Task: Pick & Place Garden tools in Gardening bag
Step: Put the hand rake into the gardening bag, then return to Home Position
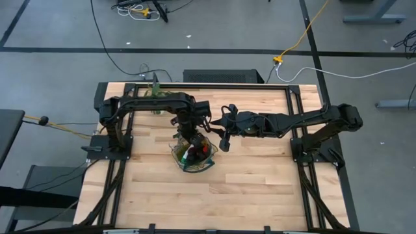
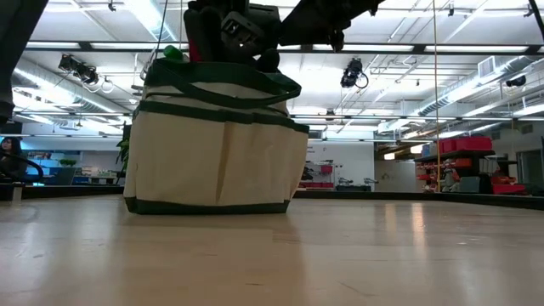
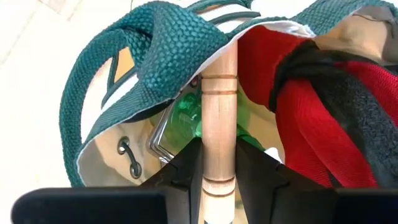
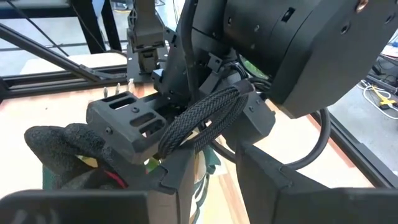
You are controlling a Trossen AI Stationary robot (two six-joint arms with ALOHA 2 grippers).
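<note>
The left end effector [image 3: 219, 165] is hanging over the mouth of the soft beige canvas gardening bag with dark green trim [image 2: 212, 153], clenched around the pale wooden handle of a hand fork [image 3: 219, 118] that is pointing down into the bag. Inside the bag, red gloves [image 3: 298, 106] and a translucent green spray bottle [image 3: 186, 115] are lying beside the handle. The right end effector [image 4: 214, 168] is hovering just beside the bag, its fingers parted.

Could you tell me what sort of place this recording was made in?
Probably a robotics lab or industrial workshop: a wooden table in a black frame on a grey concrete floor, cables across it, and ceiling strip lights over an open hall.
</note>
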